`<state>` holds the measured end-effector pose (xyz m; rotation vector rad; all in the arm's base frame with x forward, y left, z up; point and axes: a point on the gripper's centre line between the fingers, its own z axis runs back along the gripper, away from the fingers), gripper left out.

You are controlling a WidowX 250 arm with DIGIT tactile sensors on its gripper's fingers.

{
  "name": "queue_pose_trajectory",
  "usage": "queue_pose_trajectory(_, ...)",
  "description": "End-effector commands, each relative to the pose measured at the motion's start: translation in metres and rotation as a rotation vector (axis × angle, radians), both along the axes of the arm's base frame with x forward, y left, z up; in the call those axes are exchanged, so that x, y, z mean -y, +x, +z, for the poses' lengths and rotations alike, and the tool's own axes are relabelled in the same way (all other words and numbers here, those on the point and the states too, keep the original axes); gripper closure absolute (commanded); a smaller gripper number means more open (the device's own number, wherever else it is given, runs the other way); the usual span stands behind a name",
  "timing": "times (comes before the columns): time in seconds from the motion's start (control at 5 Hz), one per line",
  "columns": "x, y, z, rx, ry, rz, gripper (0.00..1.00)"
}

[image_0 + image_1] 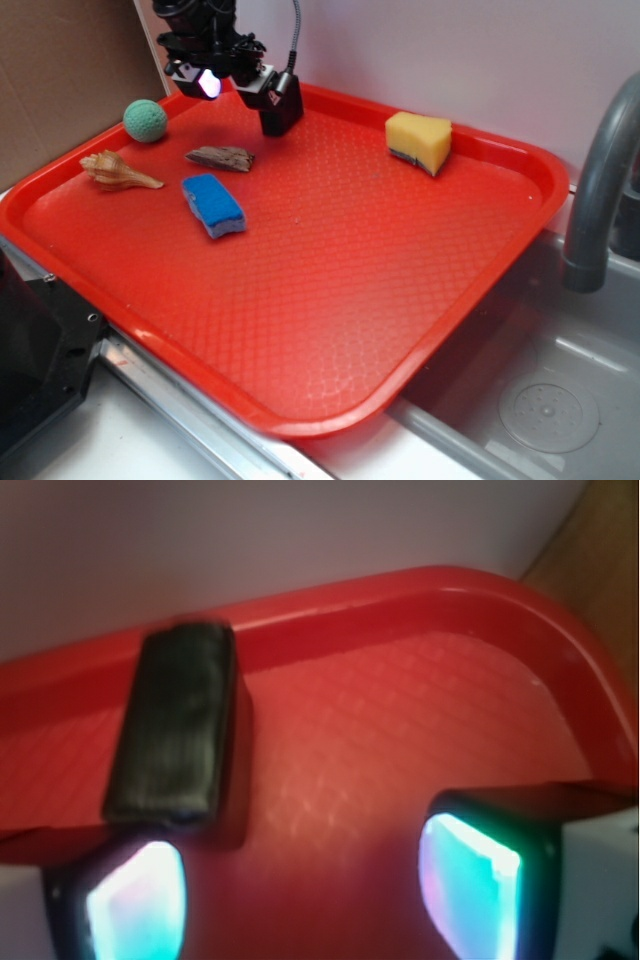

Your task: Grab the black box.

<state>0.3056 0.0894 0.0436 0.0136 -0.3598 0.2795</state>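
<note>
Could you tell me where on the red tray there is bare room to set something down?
The widest free patch on the tray runs from the blue sponge and yellow sponge to the near rim. The far-left corner is crowded: green ball, shell, wood piece, black box and the gripper.

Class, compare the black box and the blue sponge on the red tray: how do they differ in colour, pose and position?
The black box is matte black; the blue sponge is bright blue. The box stands at the tray's far rim beside the gripper; the sponge lies flat, nearer the middle. Both are small rounded blocks of similar size.
</note>
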Motion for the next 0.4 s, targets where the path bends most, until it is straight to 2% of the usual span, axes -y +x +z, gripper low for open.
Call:
queue_pose_trajectory(0.0,0.0003,0.026,0.0052,-0.005,-0.066,-0.099,0.0)
queue_pose_trajectory(0.2,0.0025,0.0281,0.0057,0.005,-0.062,-0.155,0.0)
